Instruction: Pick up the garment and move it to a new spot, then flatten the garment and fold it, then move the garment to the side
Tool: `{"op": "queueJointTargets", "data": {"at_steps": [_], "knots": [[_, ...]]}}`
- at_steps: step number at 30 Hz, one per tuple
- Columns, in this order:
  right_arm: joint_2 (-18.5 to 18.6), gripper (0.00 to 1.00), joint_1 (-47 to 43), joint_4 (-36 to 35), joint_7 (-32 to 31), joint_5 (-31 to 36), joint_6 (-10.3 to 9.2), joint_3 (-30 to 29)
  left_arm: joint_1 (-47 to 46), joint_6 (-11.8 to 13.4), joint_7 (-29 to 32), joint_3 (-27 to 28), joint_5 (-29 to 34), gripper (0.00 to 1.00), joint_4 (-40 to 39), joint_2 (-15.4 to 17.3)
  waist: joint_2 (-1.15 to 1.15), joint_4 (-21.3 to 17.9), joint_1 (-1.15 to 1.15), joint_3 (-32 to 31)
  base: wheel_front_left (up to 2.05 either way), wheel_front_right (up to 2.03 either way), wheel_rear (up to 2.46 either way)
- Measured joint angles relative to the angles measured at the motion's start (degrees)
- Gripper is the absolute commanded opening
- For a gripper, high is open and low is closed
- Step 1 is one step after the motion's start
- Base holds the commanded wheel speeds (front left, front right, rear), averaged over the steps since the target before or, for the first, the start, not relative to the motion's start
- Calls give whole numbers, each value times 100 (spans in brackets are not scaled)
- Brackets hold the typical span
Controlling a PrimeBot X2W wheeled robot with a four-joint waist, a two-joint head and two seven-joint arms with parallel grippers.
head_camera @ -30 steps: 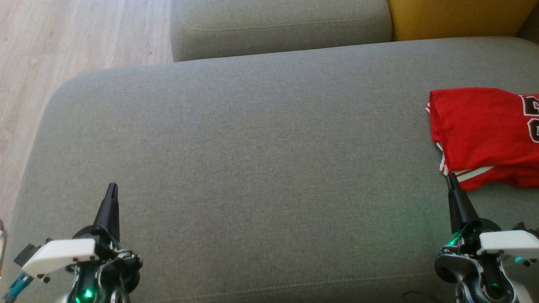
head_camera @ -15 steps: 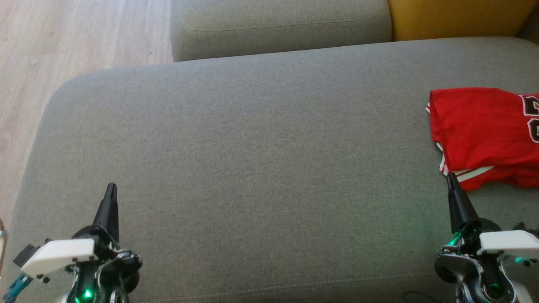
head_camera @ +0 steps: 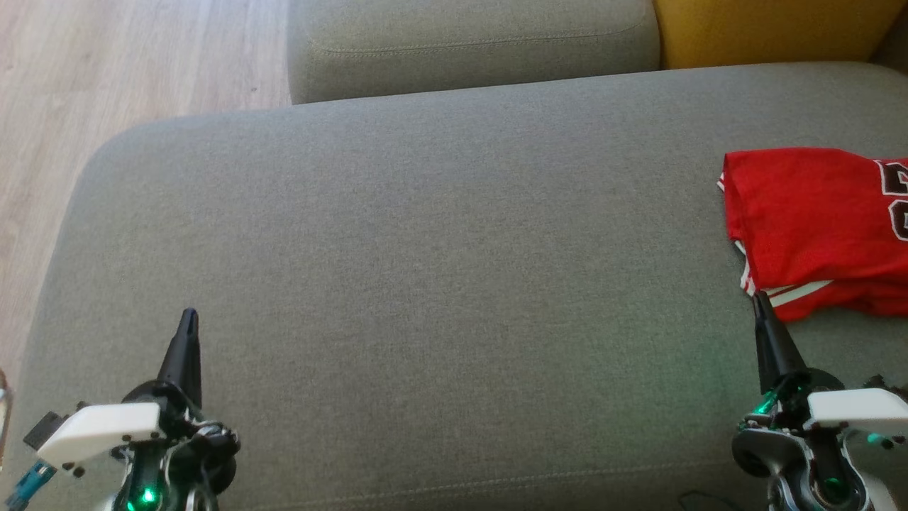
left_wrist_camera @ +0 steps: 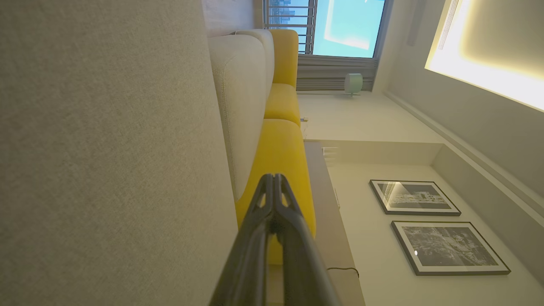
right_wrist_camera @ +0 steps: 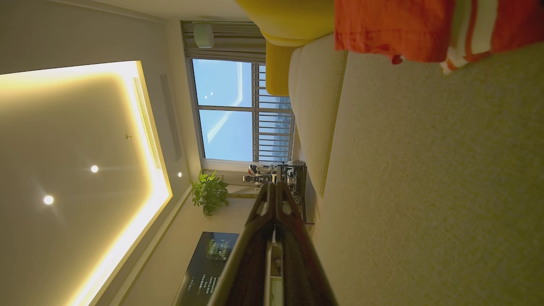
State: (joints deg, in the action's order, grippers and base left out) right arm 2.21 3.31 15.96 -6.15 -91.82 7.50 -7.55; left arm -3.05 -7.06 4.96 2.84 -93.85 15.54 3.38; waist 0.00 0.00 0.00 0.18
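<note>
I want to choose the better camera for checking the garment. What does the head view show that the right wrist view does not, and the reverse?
Head view adds: the shut left hand, the wooden floor, and dark lettering on the red garment. Right wrist view adds: a window, a potted plant and ceiling lights. Both share: the garment, the grey sofa seat, a yellow cushion, and the shut right hand, its tip near the garment's striped edge.
</note>
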Motion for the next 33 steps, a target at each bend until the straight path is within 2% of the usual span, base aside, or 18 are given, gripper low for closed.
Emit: {"op": "queueJointTargets", "data": {"at_steps": [33], "knots": [[0,0,0,0,0,0,0,0,0,0,45,49,19,0,1,-22,0,0,1,0,0,0,0]]}}
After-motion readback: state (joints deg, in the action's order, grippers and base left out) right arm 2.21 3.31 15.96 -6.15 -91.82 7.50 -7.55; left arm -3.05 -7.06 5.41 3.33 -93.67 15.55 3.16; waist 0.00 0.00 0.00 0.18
